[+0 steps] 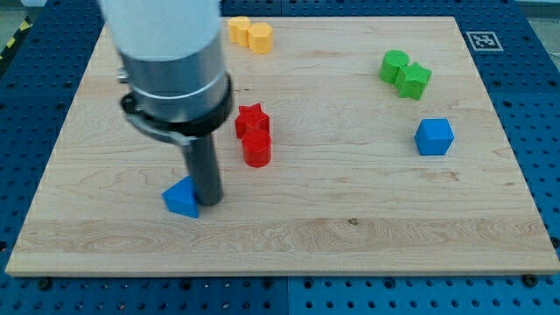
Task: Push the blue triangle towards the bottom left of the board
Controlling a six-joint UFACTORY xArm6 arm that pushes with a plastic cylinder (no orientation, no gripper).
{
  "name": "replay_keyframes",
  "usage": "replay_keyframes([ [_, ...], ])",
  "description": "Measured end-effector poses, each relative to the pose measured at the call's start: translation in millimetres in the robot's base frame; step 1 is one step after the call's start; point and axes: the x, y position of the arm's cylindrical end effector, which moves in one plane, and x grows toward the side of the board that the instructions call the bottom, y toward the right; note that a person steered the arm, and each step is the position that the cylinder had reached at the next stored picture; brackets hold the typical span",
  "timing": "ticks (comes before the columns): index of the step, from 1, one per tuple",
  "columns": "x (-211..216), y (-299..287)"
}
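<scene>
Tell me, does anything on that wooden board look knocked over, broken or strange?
Nothing stands out. The blocks sit flat in tidy pairs: yellow, green, red, plus a lone blue cube. My tip rests against the blue triangle, on its right.

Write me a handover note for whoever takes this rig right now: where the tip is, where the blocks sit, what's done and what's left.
My tip is down on the board, touching the right side of the blue triangle.
The blue triangle lies left of centre, in the lower half, not yet at the bottom-left corner.
Others: red star and red cylinder just right of the rod; two yellow blocks at the view's top; two green blocks and blue cube on the right.
Left: keep pushing the triangle down and left; that path looks free of blocks.
</scene>
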Motion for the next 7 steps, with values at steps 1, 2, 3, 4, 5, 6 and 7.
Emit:
replay_keyframes([
  [1, 14, -29],
  [2, 15, -33],
  [3, -8, -36],
  [4, -8, -50],
  [5, 10, -60],
  [6, 22, -60],
  [7, -3, -34],
])
